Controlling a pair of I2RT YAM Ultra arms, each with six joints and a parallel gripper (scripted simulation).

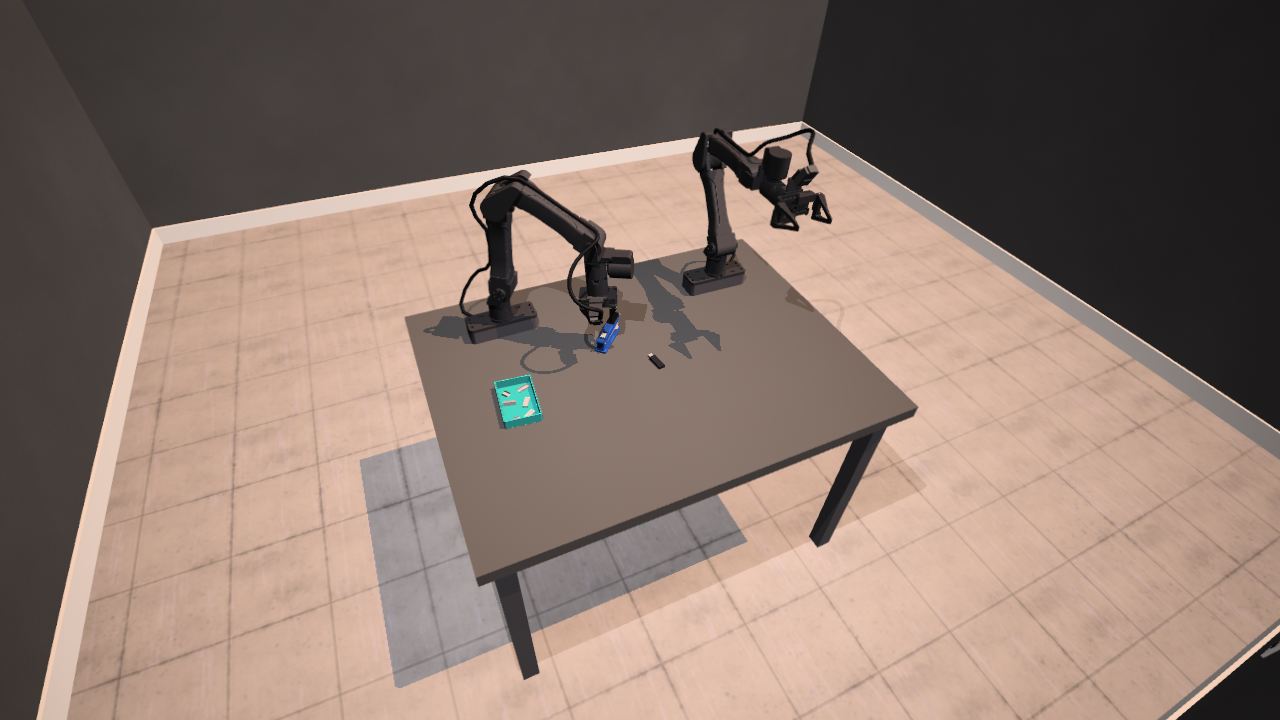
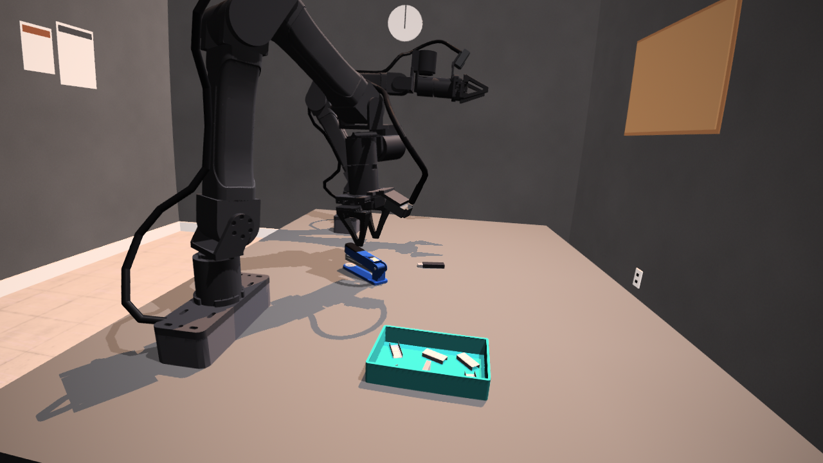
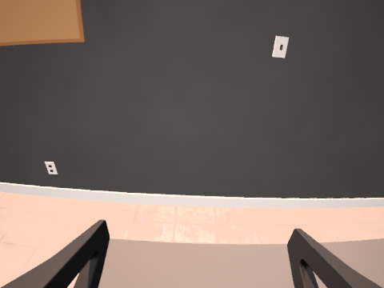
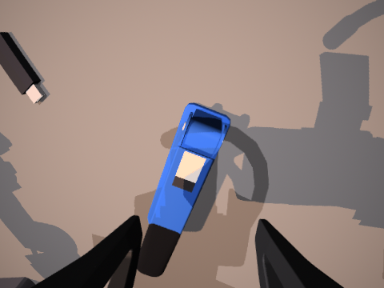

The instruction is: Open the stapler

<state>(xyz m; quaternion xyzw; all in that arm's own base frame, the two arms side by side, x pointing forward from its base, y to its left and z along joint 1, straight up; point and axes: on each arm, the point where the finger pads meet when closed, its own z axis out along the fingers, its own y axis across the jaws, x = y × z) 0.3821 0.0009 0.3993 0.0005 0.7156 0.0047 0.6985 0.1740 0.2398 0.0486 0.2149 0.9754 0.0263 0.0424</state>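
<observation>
The blue stapler (image 1: pixel 607 336) with a black rear end lies flat on the table, its cover down. It also shows in the exterior view (image 2: pixel 365 264) and in the right wrist view (image 4: pixel 187 182). My right gripper (image 2: pixel 368 229) points down just above the stapler's black rear end, fingers open and holding nothing. In the right wrist view (image 4: pixel 198 251) that black end lies beside one finger, not gripped. My left gripper (image 1: pixel 801 211) is open and empty, held high in the air above the table; in its wrist view (image 3: pixel 198 235) nothing is between the fingers.
A small black USB stick (image 1: pixel 656 360) lies on the table close to the stapler. A teal tray (image 2: pixel 425 360) with several small pieces stands nearer the table's side edge. Both arm bases stand along the far edge.
</observation>
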